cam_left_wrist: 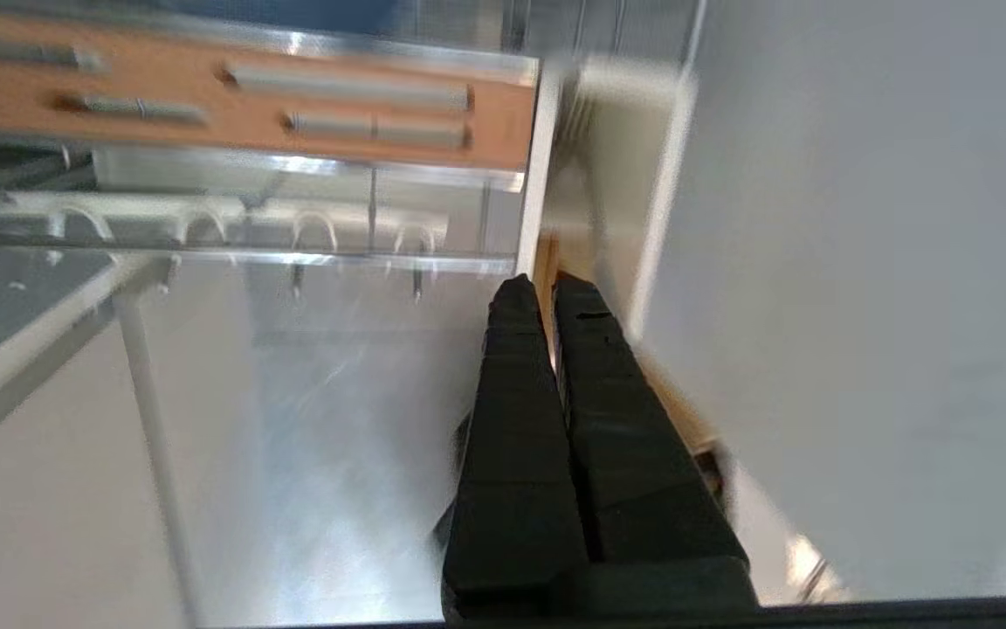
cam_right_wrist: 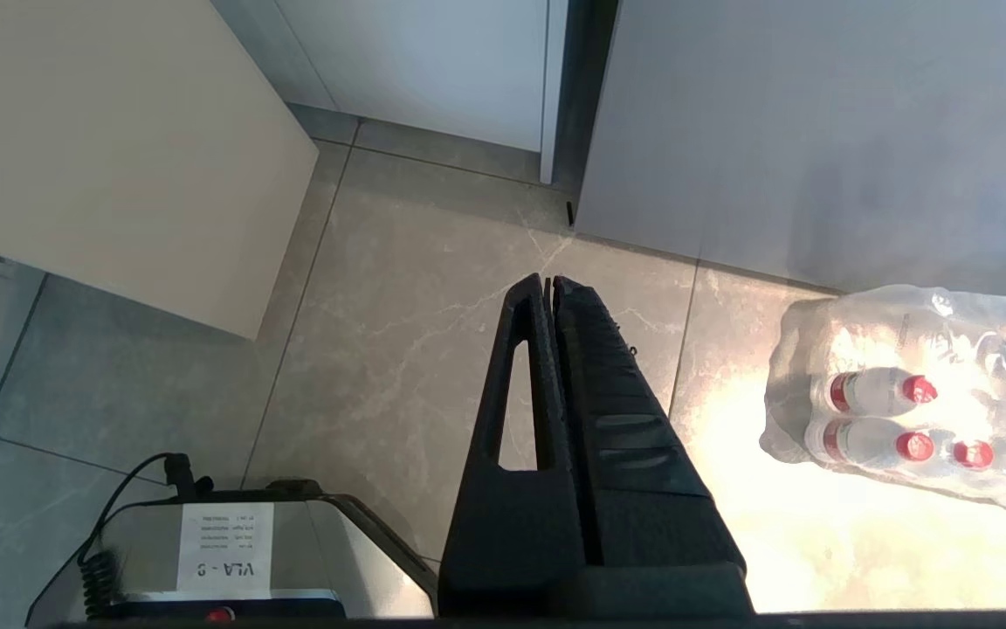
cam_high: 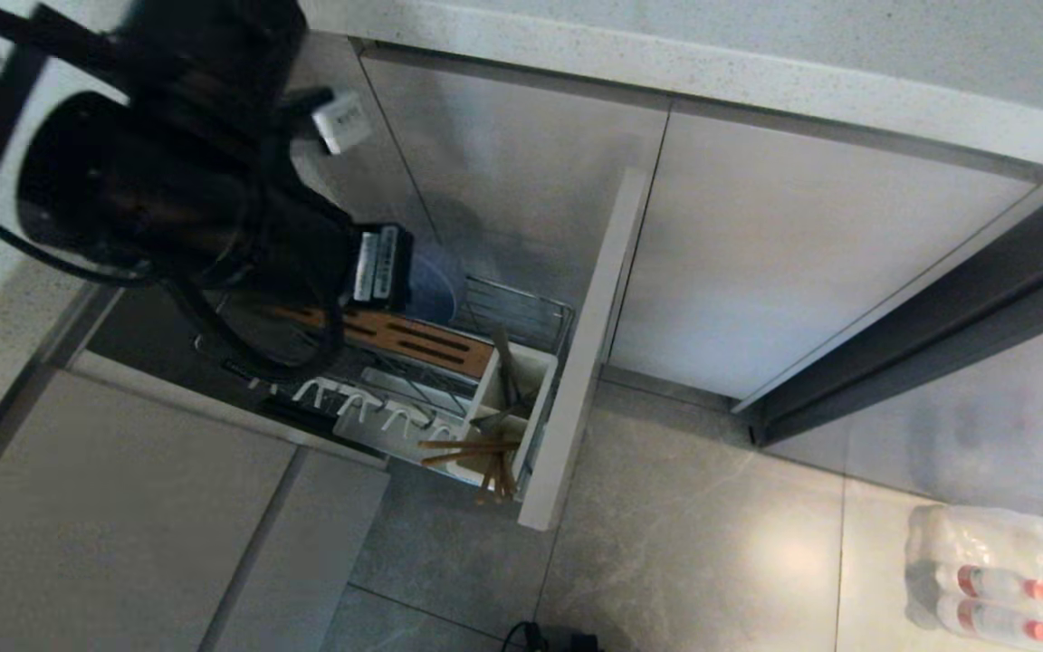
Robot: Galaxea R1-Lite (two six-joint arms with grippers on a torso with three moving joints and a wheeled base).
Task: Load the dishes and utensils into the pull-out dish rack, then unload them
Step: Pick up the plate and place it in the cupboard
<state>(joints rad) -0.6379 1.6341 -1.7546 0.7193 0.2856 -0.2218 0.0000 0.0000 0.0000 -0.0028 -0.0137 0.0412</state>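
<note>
The pull-out dish rack (cam_high: 521,312) stands drawn out, with its beige front panel (cam_high: 589,344) toward the floor. It holds a brown slotted strip (cam_high: 413,337), white prongs (cam_high: 368,407) and a white caddy (cam_high: 535,362). Wooden chopsticks (cam_high: 472,446) lie in the caddy with their ends sticking out. A grey fork (cam_high: 505,362) stands in the caddy's other cell. A blue dish (cam_high: 438,285) shows at the rack's back, mostly hidden by my left arm (cam_high: 168,181). My left gripper (cam_left_wrist: 547,284) is shut above the caddy's edge; chopstick wood (cam_left_wrist: 686,419) shows blurred behind it. My right gripper (cam_right_wrist: 548,281) hangs shut over the floor.
The countertop (cam_high: 666,63) runs above closed cabinet doors (cam_high: 802,254). A beige panel (cam_high: 123,507) lies left of the rack. A wrapped pack of water bottles (cam_high: 1001,580) sits on the tiled floor to the right. My base (cam_right_wrist: 232,550) shows beneath the right arm.
</note>
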